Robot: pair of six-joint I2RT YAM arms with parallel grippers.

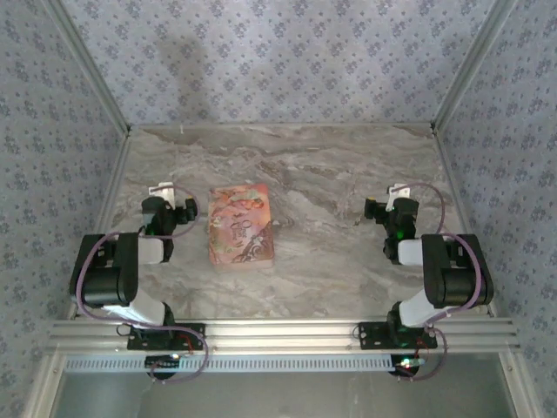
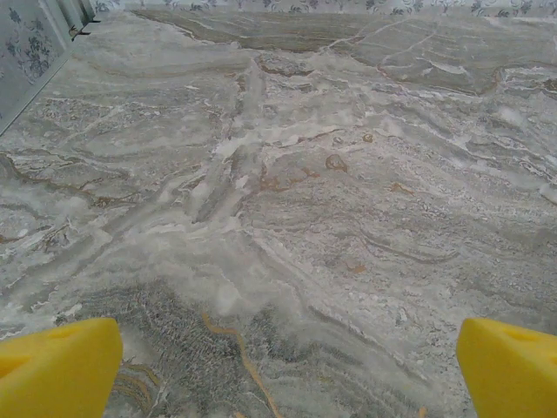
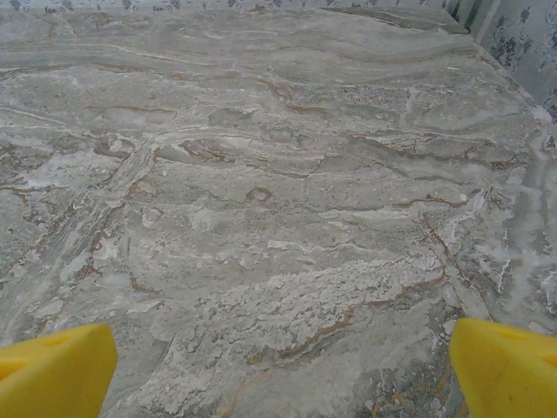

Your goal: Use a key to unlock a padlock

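From overhead I've got a pale cluster [image 1: 247, 225] of small whitish, looped letters printed on the pink-and-orange patterned pad [image 1: 228, 254]. It's about at the pad's middle and a shade toward its right edge, and I can't make out a padlock or key there. So I can't say whether the shackle is shut or whether the two touch. The whole cluster sits well inside the pad's four edges.
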